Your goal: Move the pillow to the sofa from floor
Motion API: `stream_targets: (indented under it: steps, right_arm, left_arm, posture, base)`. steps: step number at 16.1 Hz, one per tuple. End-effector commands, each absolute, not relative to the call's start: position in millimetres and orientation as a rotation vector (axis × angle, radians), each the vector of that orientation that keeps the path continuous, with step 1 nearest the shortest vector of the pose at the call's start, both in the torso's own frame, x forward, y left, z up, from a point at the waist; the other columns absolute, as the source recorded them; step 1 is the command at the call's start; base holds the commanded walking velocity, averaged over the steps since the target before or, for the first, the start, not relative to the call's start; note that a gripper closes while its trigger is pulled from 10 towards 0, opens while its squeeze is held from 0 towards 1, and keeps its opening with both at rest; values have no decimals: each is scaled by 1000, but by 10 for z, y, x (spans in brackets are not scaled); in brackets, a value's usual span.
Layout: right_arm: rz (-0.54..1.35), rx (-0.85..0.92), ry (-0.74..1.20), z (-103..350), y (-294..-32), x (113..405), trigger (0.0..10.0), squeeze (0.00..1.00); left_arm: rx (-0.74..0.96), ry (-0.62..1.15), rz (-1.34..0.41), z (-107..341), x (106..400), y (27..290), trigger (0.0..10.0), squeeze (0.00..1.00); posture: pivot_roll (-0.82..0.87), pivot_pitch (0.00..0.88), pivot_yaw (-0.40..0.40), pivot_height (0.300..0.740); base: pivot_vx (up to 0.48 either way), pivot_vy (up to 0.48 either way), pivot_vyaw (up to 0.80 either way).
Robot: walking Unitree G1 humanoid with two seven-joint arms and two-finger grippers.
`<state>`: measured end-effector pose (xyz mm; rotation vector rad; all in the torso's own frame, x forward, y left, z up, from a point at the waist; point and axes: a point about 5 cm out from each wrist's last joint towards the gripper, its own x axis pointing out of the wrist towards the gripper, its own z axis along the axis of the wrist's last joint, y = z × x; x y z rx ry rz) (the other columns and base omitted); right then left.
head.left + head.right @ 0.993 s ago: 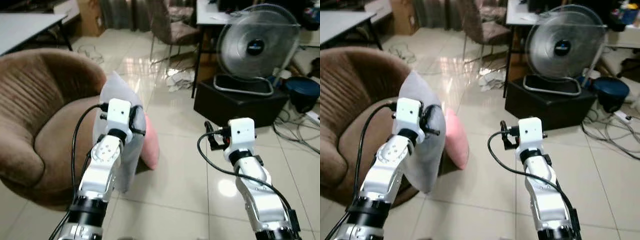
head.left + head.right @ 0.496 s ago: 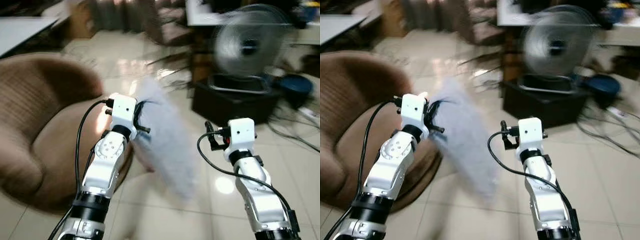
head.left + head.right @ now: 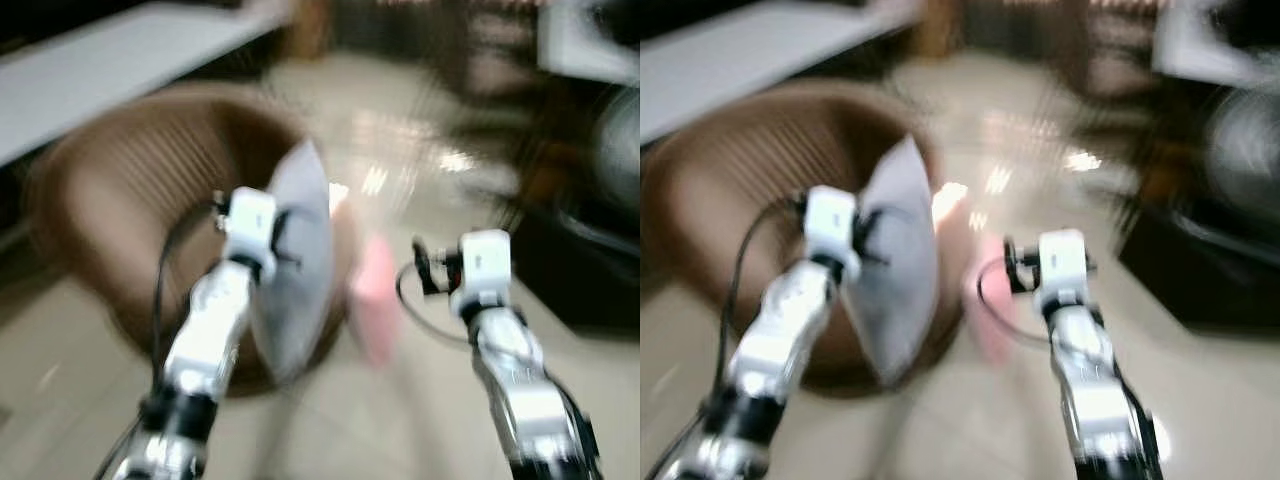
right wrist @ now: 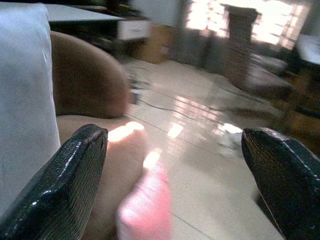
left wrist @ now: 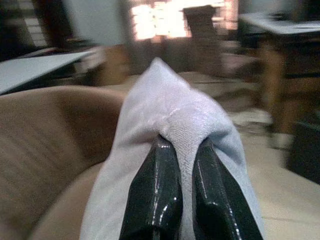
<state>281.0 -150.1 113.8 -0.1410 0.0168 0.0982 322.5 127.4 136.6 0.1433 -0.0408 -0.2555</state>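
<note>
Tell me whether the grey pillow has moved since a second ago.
Yes. The grey pillow, pinched by the left gripper, swung out toward the fan and now hangs back in front of the brown sofa, beside the pink pillow.

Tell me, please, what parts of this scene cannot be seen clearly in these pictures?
- Both eye views are motion-blurred: the dark shapes at right cannot be identified.
- Pink pillow: outline smeared; whether it touches the sofa is unclear.
- Grey pillow: lower part cut off in the left wrist view, behind the left gripper.
- Right gripper: fingers cut by the frame.
</note>
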Motion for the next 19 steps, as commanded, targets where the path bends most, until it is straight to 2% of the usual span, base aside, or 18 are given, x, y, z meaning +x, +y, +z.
stream_targets:
  steps: [1,7,11,13,19]
  right_arm:
    - [121,-149,12,1145,-1435,2809,10000,0]
    - [116,-124,-16,1187,-1412,2828,10000,0]
    - [326,-88,44,1132,-1257,2741,10000,0]
    - [462,-139,96,1045,-1186,2654,10000,0]
    - [504,-166,119,1046,-1214,2646,10000,0]
  left_arm:
    - [142,-99,-244,1497,3259,1303,10000,0]
    - [154,-102,-297,1495,3268,1255,10000,0]
    - [158,-105,-302,1518,3308,1249,10000,0]
    - [166,-108,-311,1526,3327,1228,10000,0]
    - [177,-103,-356,1507,3359,1130,10000,0]
  posture:
    - [-60,0,69,740]
    - [-59,0,79,740]
    - [-65,0,91,740]
    - [-69,0,93,740]
    - [-72,0,91,740]
  base:
    - [360,0,0]
    - [356,0,0]
    - [349,0,0]
    - [347,0,0]
    - [338,0,0]
